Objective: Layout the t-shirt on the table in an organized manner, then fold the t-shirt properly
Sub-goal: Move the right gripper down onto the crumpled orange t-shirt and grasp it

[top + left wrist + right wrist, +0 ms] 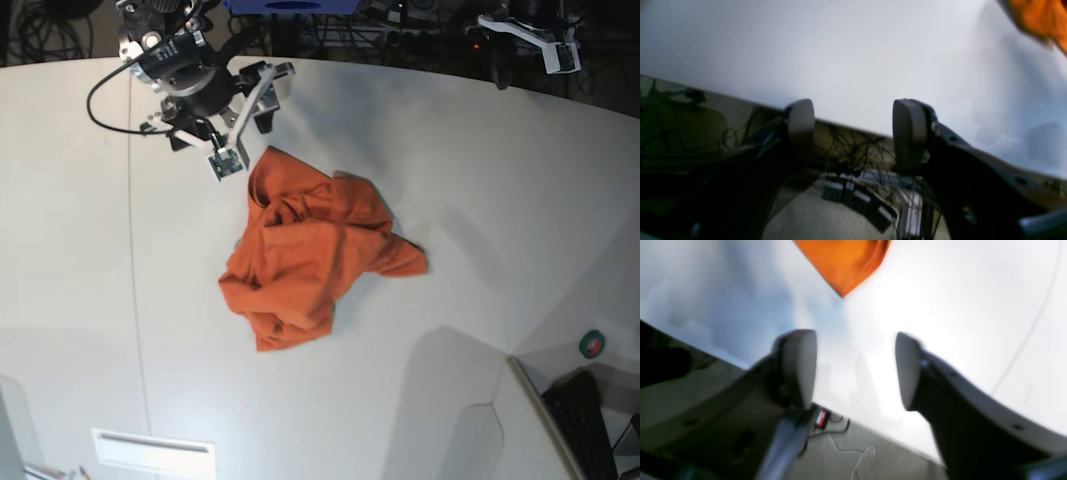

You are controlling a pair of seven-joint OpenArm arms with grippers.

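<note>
The right hand (855, 370) is being held wide open and empty well above the counter (80, 300), beside the collar end of the t-shirt (310, 260). The left hand (853, 133) is likewise standing open with nothing in it, out past the far counter edge, well apart from the cloth. The shirt is lying crumpled near the middle. With folds overlapping, several layers are likely being risked in one pinch, leaving it twisted instead of spread.

no writing, label or number can be read anywhere here; every surface looks blank or blurred.
</note>
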